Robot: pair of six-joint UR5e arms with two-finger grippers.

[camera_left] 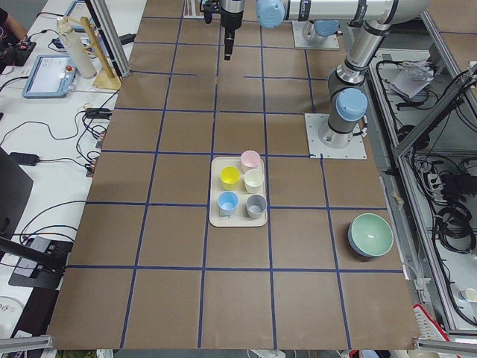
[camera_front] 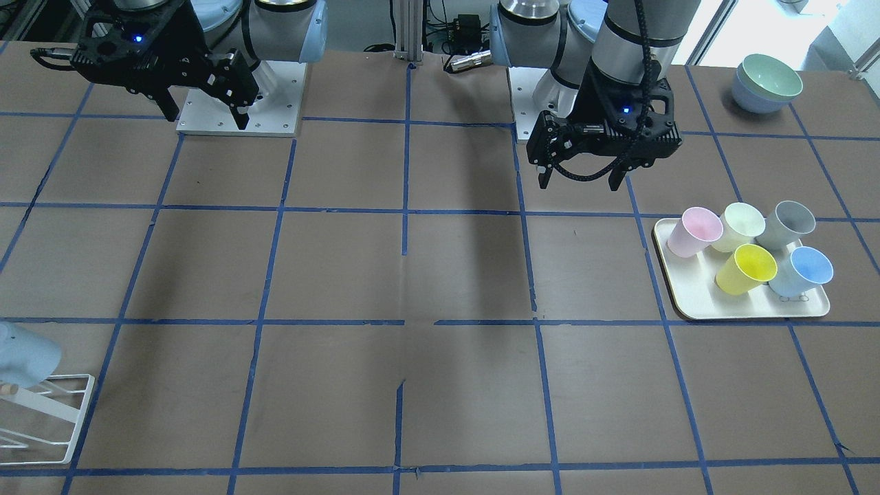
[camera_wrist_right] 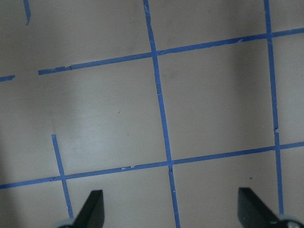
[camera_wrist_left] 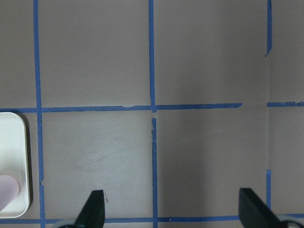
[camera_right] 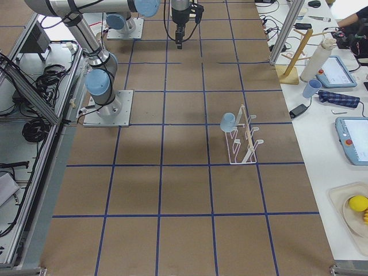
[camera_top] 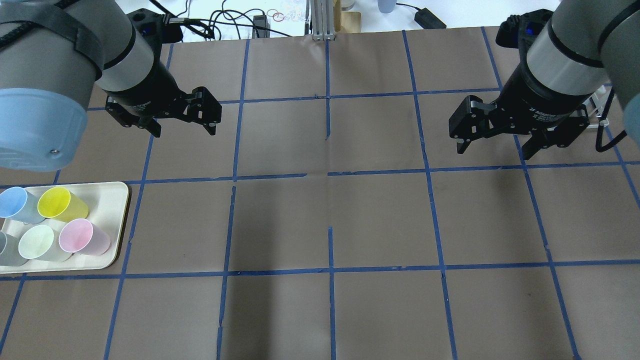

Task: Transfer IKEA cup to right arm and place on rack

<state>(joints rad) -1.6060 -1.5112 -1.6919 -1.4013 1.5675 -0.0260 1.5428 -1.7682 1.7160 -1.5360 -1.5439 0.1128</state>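
A pale blue IKEA cup [camera_front: 801,271] stands on the cream tray [camera_front: 694,295] with pink, yellow, pale green and grey cups; it also shows in the overhead view [camera_top: 17,205]. A second pale blue cup [camera_front: 24,354] hangs on the white wire rack [camera_front: 48,412], also seen in the right side view [camera_right: 228,121]. My left gripper [camera_top: 185,132] is open and empty, above the table beyond the tray. My right gripper [camera_top: 495,150] is open and empty, above bare table. Both wrist views show open fingertips [camera_wrist_left: 95,209] [camera_wrist_right: 92,209] over the brown mat.
Stacked green and blue bowls [camera_front: 766,82] sit near the left arm's base. The tray corner [camera_wrist_left: 14,161] with the pink cup [camera_wrist_left: 7,190] shows in the left wrist view. Blue tape lines grid the brown table.
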